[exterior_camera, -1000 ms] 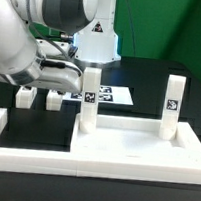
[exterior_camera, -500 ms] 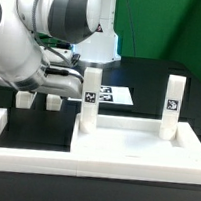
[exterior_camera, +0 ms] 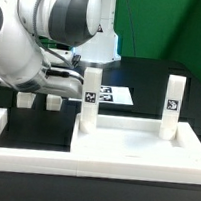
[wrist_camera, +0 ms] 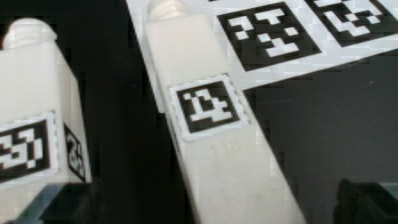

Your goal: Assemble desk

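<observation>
The fingers (wrist_camera: 370,198) are spread wide, one on each side of a white leg (wrist_camera: 210,120). There is a dark gap on both sides, so they are not holding it. In the exterior view a first leg stands straight up in the ten o'clock corner of the tabletop (exterior_camera: 134,144). A second leg (exterior_camera: 173,101) stands at the two o'clock corner. Two small white pieces (exterior_camera: 25,100), likely legs too, sit on the black surface (exterior_camera: 150,84) at nine o'clock from the first leg. The legs look light, hard and smooth. I think squeezing the flat sides, near the tag, would hold best.
</observation>
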